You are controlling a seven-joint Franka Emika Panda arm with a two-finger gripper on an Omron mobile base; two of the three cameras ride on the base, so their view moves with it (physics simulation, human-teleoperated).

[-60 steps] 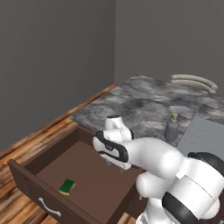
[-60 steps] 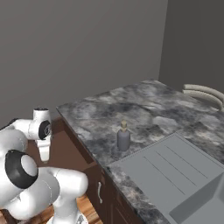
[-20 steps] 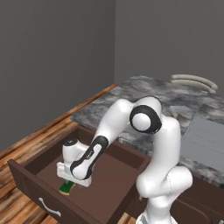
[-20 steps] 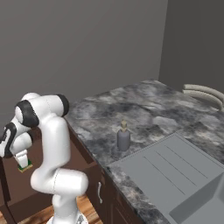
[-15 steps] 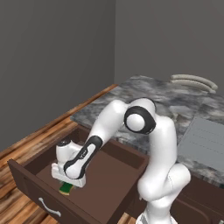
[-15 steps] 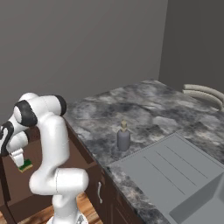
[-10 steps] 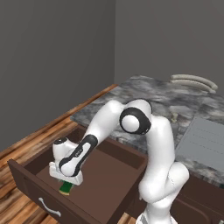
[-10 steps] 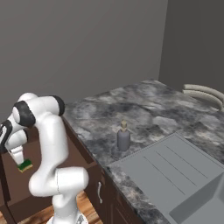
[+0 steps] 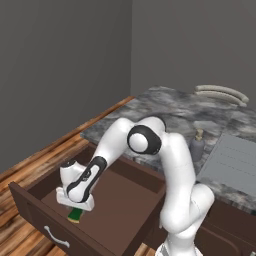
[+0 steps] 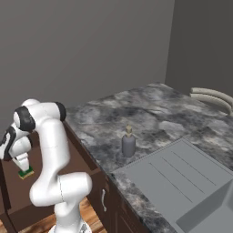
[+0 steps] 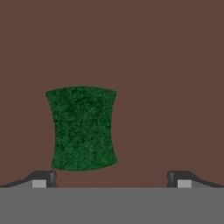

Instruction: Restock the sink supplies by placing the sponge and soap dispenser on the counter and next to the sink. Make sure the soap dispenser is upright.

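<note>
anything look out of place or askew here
The sponge lies green face up in the open drawer, off-centre toward one fingertip of the open claw. The soap dispenser stands upright beside the sink.

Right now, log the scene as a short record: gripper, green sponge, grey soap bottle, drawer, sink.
gripper: open, low inside the drawer, over the sponge
green rectangular sponge: flat on the drawer floor, off-centre between the fingertips
grey rounded soap dispenser: upright on the dark marbled counter, beside the sink
brown wooden drawer: pulled open
light grey ribbed sink: nothing visible inside

Sponge flat on drawer floor
</note>
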